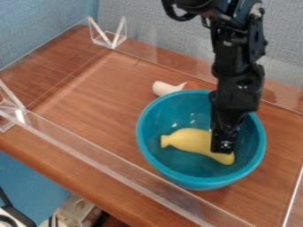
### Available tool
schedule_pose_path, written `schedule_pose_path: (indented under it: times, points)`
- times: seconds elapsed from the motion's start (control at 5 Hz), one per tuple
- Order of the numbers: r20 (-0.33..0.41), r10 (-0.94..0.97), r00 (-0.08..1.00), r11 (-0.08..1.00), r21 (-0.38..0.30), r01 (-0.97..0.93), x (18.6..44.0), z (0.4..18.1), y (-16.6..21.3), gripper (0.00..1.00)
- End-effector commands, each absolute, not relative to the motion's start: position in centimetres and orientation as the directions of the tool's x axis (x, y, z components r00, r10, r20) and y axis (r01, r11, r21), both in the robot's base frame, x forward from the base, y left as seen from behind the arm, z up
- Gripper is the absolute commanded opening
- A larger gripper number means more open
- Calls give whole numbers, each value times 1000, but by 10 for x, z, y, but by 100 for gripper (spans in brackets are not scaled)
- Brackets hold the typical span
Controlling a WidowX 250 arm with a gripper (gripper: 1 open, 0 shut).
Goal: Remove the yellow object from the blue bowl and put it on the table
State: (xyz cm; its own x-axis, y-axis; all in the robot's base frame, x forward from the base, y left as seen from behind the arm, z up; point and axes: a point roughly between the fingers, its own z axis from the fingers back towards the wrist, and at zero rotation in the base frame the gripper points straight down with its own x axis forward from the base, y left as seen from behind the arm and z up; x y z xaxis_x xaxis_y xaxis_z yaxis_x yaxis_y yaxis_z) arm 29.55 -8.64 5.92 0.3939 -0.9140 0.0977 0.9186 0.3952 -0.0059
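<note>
Inside the blue bowl [172, 158], fingers [221, 142] over the yellow object's [193, 142] right end.

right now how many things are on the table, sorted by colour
yellow: 1, banana in the bowl
teal-blue: 1, bowl
cream: 1, partly hidden toy behind the bowl
total: 3

A lab: acrylic walls [83, 133] enclose a robot's table [95, 89].
</note>
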Motion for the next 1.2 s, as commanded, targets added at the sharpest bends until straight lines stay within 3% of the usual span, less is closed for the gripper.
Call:
schedule_pose_path:
  times: [0.0,0.6,1.0]
  points:
    - [111,-906,408,413,30,910,298,69,-87,0]
    - [64,-829,555,558,143,818,282,114,-76,0]
    - [58,-673,738,727,239,644,294,165,-40,0]
